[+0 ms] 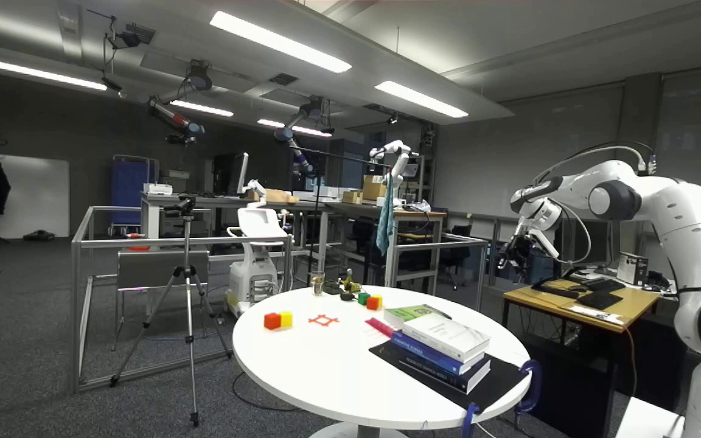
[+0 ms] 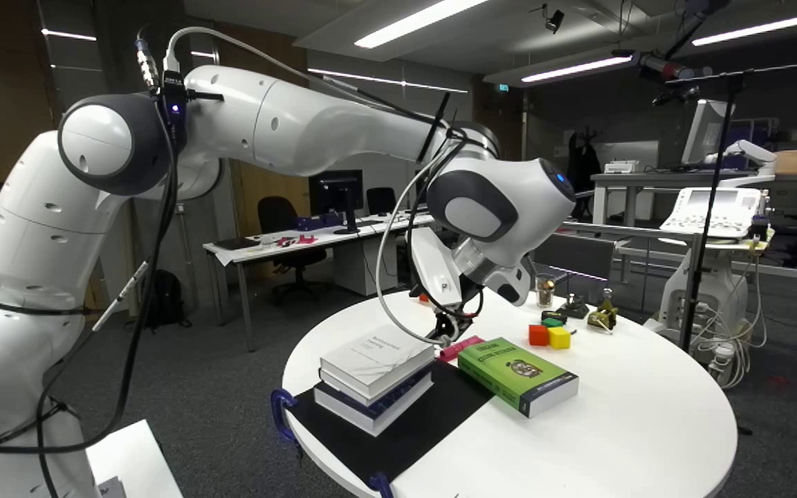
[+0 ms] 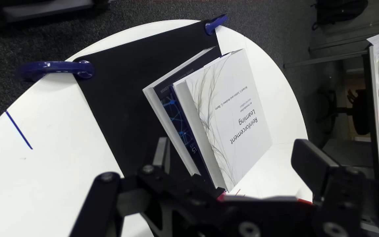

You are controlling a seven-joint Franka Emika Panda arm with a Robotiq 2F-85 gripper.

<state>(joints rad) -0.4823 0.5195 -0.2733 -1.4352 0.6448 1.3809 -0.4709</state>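
The gripper (image 3: 236,156) hangs in the air facing the round table (image 1: 302,371), its jaws spread wide and holding nothing. Nearest to it is a stack of three books (image 2: 371,380), which shows between and beyond the jaws in the wrist view, apart from them. On top lies the white book (image 3: 239,112), its cover reading "Reinforcement Learning"; under it is a blue book (image 1: 426,353), and at the bottom a dark book (image 1: 439,372). The stack lies flat on a black mat (image 3: 120,115) by the table's rim, with a blue clamp (image 3: 58,67) at one corner of the mat and a second clamp (image 3: 216,23) at another. A green book (image 2: 512,370) lies flat just beside the stack; whether it overlaps the mat is hard to tell. A pink piece (image 2: 459,348) lies near the green book, partly hidden. In both exterior views a green cube (image 2: 551,322), a red cube (image 2: 537,336) and a yellow cube (image 2: 560,338) sit close together. In an exterior view a second red cube (image 1: 272,321) and a second yellow cube (image 1: 286,319) touch, and an orange frame (image 1: 325,323) lies flat near them.
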